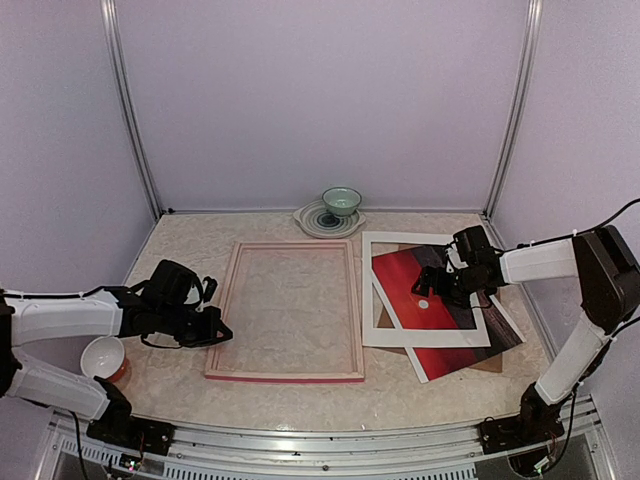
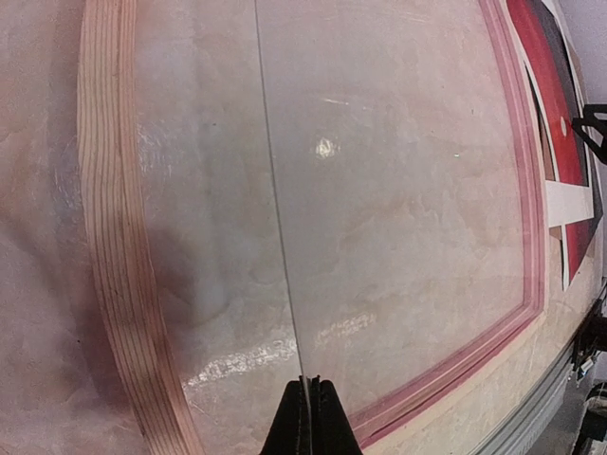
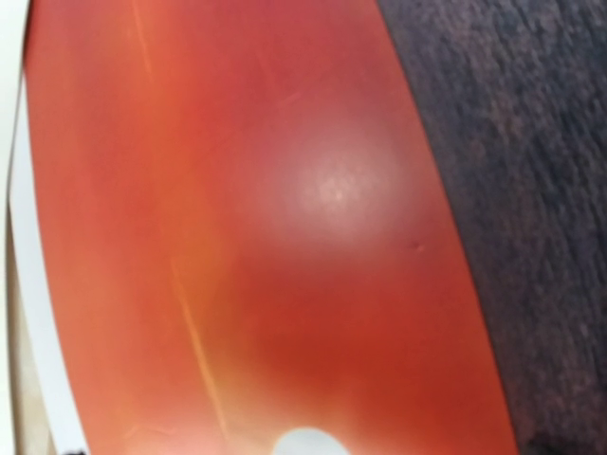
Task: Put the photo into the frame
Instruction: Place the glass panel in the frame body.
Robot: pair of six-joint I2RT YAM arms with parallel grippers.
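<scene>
The frame [image 1: 222, 310] lies mid-table, pale wood side up, with a pink-red edge at its near rail. The left wrist view shows its wood rail [image 2: 109, 237] and a thin clear sheet [image 2: 398, 190] over the opening. My left gripper [image 1: 215, 330] [image 2: 310, 384] is shut on that sheet's edge by the frame's left rail. The photo [image 1: 410, 275], red sky and dark sea, lies to the right, partly under a white mat [image 1: 385, 330]. My right gripper [image 1: 437, 285] stands open, low over it. The right wrist view is filled by the photo [image 3: 285, 237]; its fingers are out of view.
A green bowl [image 1: 341, 202] sits on a plate [image 1: 310, 222] at the back wall. A white and red cup [image 1: 103, 357] stands at the near left beside my left arm. A corner of brown board [image 1: 490, 365] pokes out under the photo. Side walls enclose the table.
</scene>
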